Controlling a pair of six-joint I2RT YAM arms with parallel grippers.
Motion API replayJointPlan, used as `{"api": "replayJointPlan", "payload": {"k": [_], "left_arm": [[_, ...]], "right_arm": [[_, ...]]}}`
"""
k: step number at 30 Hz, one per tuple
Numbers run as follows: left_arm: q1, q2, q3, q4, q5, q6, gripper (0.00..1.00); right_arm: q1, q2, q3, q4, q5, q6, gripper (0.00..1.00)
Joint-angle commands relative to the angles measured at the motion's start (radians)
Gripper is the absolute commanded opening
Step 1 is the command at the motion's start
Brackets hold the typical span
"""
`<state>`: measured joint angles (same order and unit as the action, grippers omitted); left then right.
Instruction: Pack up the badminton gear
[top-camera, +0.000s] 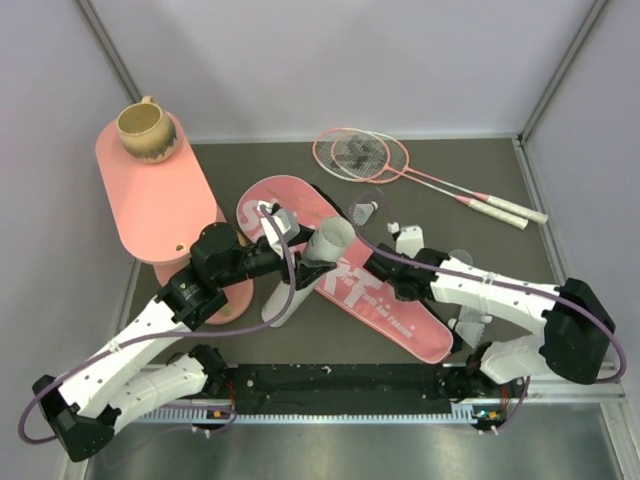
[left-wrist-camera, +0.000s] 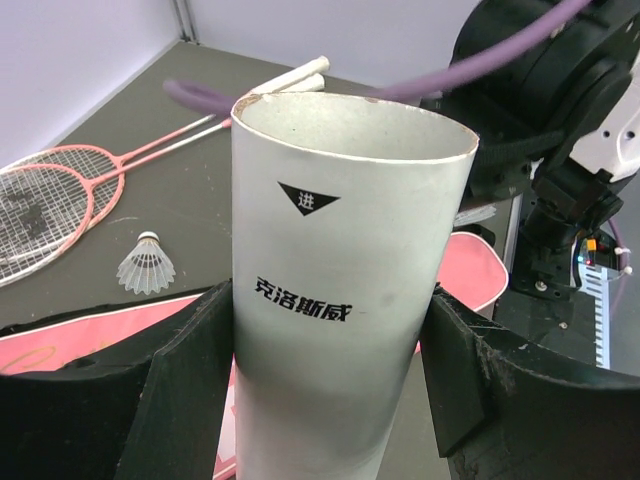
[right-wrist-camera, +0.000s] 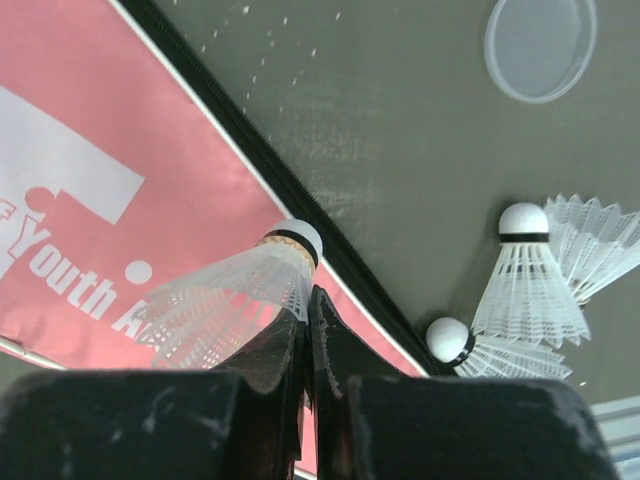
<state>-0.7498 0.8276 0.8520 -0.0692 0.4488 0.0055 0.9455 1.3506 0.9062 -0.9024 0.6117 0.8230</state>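
My left gripper (left-wrist-camera: 330, 372) is shut on the long white tube (left-wrist-camera: 340, 290), which tilts up over the pink bag (top-camera: 395, 310), open end up (top-camera: 335, 238). My right gripper (right-wrist-camera: 307, 300) is shut on the feather skirt of a white shuttlecock (right-wrist-camera: 235, 295), held over the bag's zip edge (right-wrist-camera: 330, 245). In the top view it (top-camera: 380, 272) sits just right of the tube. Two pink rackets (top-camera: 362, 155) lie crossed at the back. One loose shuttlecock (top-camera: 367, 210) lies by the bag's top, and several (right-wrist-camera: 530, 285) lie right of the bag.
A tan mug (top-camera: 147, 130) stands on the pink oval table (top-camera: 160, 210) at the back left. A clear round lid (right-wrist-camera: 540, 45) lies on the mat beyond the bag. The racket handles (top-camera: 500, 210) reach toward the right wall.
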Motion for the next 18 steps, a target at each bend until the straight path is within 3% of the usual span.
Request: {"api": "replayJointPlan", "payload": {"k": [1, 4, 5, 6, 9, 13, 18], "left_arm": [[-0.003, 0.034, 0.038, -0.011, 0.016, 0.033, 0.13], [-0.003, 0.034, 0.035, -0.007, 0.068, 0.051, 0.13], [-0.005, 0.031, 0.029, -0.006, 0.074, 0.059, 0.13], [-0.005, 0.030, 0.027, -0.004, 0.088, 0.070, 0.13], [-0.005, 0.036, 0.047, -0.017, 0.134, 0.080, 0.15], [-0.005, 0.073, 0.104, -0.049, 0.237, 0.079, 0.15], [-0.005, 0.117, 0.130, -0.052, 0.251, 0.068, 0.14]], "right_arm": [[-0.056, -0.074, 0.086, -0.006, 0.039, -0.120, 0.00], [-0.138, -0.200, 0.120, 0.045, -0.103, -0.240, 0.00], [-0.237, -0.272, 0.131, 0.106, -0.189, -0.278, 0.00], [-0.296, -0.310, 0.137, 0.134, -0.413, -0.341, 0.00], [-0.466, -0.389, 0.216, 0.163, -0.776, -0.412, 0.00], [-0.487, -0.409, 0.431, 0.115, -0.964, -0.432, 0.00], [-0.485, -0.390, 0.534, 0.105, -1.206, -0.410, 0.00]]}}
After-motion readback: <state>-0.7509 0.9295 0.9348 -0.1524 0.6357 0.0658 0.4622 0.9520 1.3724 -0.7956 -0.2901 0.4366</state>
